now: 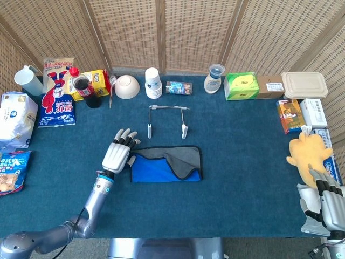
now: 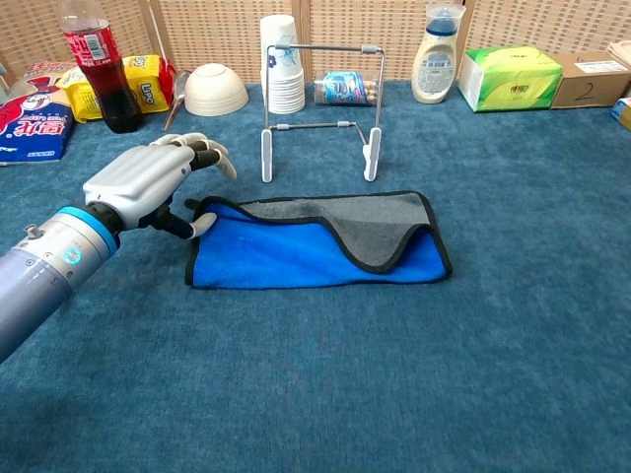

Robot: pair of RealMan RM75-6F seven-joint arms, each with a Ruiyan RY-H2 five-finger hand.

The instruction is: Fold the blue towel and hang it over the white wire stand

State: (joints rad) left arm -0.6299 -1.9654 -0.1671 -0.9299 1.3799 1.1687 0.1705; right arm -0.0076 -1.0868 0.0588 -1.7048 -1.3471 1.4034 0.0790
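Observation:
The blue towel [image 1: 161,167] [image 2: 286,258] lies folded on the table, its grey underside turned over at the right end. Behind it stands the white wire stand [image 1: 167,121] [image 2: 317,106], bare. My left hand [image 1: 117,154] [image 2: 148,182] hovers at the towel's left end with fingers spread; the thumb lies at the towel's black-edged corner, and I cannot tell if it touches. My right hand [image 1: 325,200] is held up over the table's right front corner, far from the towel, its fingers curled in and nothing held.
Along the back edge stand a cola bottle [image 2: 95,65], a white bowl [image 2: 216,89], stacked paper cups [image 2: 281,61], a white bottle [image 2: 437,41] and a green tissue box [image 2: 510,76]. Snack bags [image 1: 58,90] lie at the left, boxes and a yellow plush toy [image 1: 309,152] at the right.

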